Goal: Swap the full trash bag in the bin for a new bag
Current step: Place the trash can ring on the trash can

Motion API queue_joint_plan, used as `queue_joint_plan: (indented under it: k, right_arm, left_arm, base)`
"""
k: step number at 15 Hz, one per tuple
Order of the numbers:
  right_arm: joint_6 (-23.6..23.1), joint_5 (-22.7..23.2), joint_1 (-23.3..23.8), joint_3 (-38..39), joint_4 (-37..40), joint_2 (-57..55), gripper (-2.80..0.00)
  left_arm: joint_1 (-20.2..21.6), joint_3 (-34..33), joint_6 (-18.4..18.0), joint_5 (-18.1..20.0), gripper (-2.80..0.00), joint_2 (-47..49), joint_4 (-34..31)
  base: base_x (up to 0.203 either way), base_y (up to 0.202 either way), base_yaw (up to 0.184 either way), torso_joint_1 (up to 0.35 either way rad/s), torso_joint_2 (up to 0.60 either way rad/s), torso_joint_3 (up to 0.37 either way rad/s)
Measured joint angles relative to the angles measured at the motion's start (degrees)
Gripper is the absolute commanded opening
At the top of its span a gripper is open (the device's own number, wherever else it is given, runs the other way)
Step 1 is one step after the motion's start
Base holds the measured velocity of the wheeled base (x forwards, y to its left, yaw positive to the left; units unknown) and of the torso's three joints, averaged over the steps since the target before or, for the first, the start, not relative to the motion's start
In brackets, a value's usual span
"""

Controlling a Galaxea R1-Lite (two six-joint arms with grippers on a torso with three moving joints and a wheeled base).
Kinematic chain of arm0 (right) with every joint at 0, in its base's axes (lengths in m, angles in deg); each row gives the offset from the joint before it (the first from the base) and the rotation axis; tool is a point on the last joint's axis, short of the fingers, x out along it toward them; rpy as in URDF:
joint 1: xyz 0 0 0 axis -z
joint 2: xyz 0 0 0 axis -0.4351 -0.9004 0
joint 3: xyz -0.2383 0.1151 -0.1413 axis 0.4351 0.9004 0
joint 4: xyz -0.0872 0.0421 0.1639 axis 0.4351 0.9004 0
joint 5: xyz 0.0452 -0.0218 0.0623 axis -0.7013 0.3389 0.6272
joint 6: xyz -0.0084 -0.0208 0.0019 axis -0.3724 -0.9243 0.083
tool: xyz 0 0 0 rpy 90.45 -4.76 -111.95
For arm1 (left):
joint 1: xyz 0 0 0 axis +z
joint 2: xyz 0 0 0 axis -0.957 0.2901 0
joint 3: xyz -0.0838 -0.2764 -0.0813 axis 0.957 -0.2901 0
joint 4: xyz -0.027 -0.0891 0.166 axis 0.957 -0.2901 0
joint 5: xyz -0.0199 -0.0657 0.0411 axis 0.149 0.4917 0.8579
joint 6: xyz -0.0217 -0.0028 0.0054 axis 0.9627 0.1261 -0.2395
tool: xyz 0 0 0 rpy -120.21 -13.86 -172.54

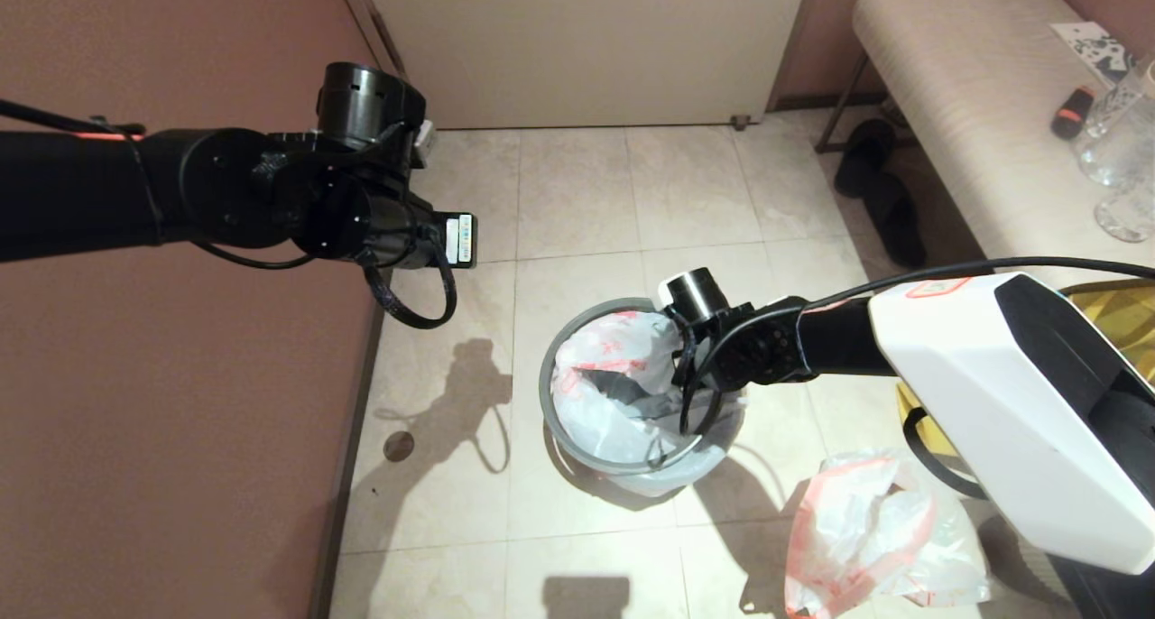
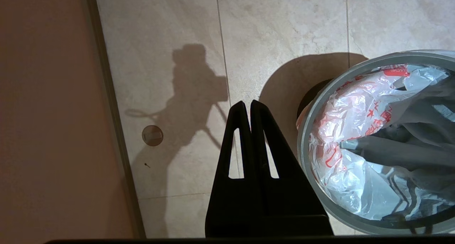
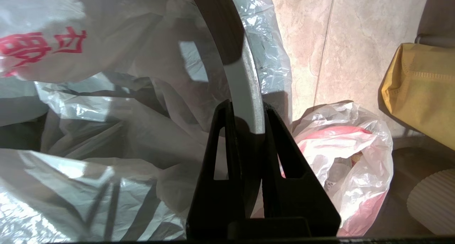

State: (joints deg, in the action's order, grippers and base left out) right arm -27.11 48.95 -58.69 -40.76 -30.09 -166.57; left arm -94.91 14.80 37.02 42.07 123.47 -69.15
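The bin (image 1: 552,393) stands on the tiled floor with its grey hoop rim (image 3: 245,87) on top. The new bag (image 1: 600,366), thin white plastic with red print, lines the inside and spills over the rim at the near right. My right gripper (image 3: 246,107) is at the bin's right side, shut on the grey hoop rim, one finger inside and one outside. The left gripper (image 2: 247,103) hovers above the floor left of the bin (image 2: 312,105), shut and empty. The full trash bag (image 1: 866,529) lies on the floor to the bin's near right, also seen as a lumpy white bag (image 3: 341,155).
A reddish wall (image 1: 180,420) runs close along the left. A yellow tote (image 3: 419,91) sits right of the bin. A padded bench (image 1: 956,87) with glassware and black slippers (image 1: 880,186) under it stand at the far right. A round floor drain (image 1: 398,446) lies by the wall.
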Motion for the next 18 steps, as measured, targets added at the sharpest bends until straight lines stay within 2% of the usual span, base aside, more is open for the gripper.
queue_joint_plan:
  k: [10, 12, 18]
  right_arm:
    - [1.4, 0.0, 2.9, 3.4, 1.4, 2.4, -2.8]
    - [2.9, 0.5, 2.8, 4.1, 1.4, 2.3, -2.8]
    - [8.1, 6.5, 0.3, 5.5, 6.1, 5.6, -2.8]
  left_arm:
    - [0.1, 0.2, 0.0, 0.0, -2.8, -0.1, 0.0]
    - [0.1, 0.2, 0.0, 0.0, -2.8, -0.1, 0.0]
    - [0.0, 0.0, -0.1, 0.0, -2.8, -0.1, -0.2]
  base:
    - [0.0, 0.0, 0.0, 0.0, 0.0, 0.0]
    - [0.0, 0.0, 0.0, 0.0, 0.0, 0.0]
    - [0.0, 0.0, 0.0, 0.0, 0.0, 0.0]
